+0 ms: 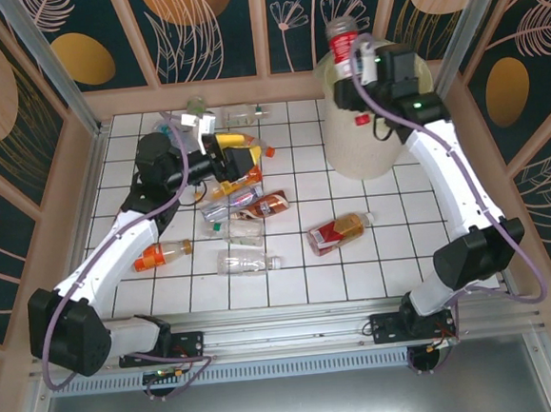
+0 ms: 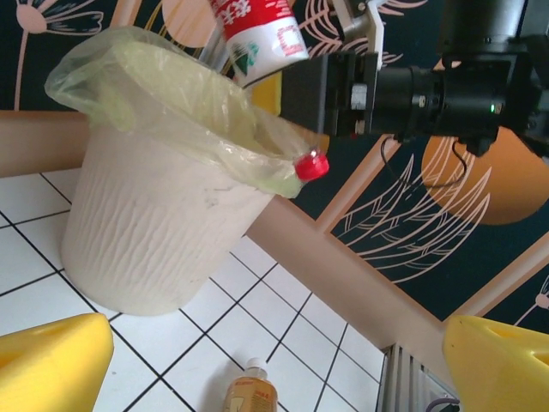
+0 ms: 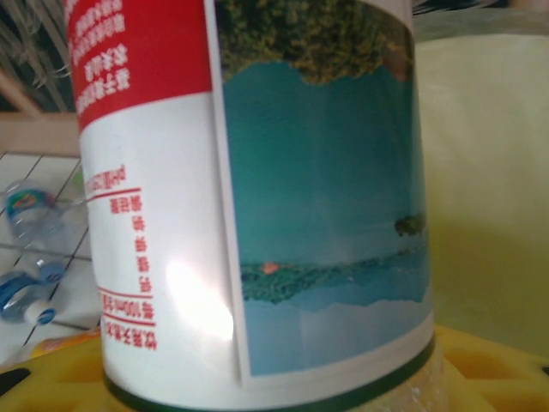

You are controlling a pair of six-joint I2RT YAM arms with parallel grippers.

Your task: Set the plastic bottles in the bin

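A plastic bottle with a red, white and blue-green label (image 1: 343,40) hangs tilted and cap down over the rim of the bin (image 1: 370,136), with my right gripper (image 1: 360,66) shut on its body. In the right wrist view the label (image 3: 257,189) is close up, in front of the bin's yellow-green bag (image 3: 489,172). In the left wrist view the same bottle (image 2: 257,39) points its red cap (image 2: 310,165) at the bin's rim (image 2: 154,232). My left gripper (image 1: 245,161) stands open and empty above several bottles (image 1: 256,206); an orange bottle (image 2: 250,393) lies below it (image 2: 274,369).
More bottles lie on the white tiled table: an orange one (image 1: 162,255), a clear one (image 1: 248,262), a red-labelled one (image 1: 338,232) and two at the back (image 1: 244,113). Wooden walls enclose the table on three sides, and the bin stands in the back right corner.
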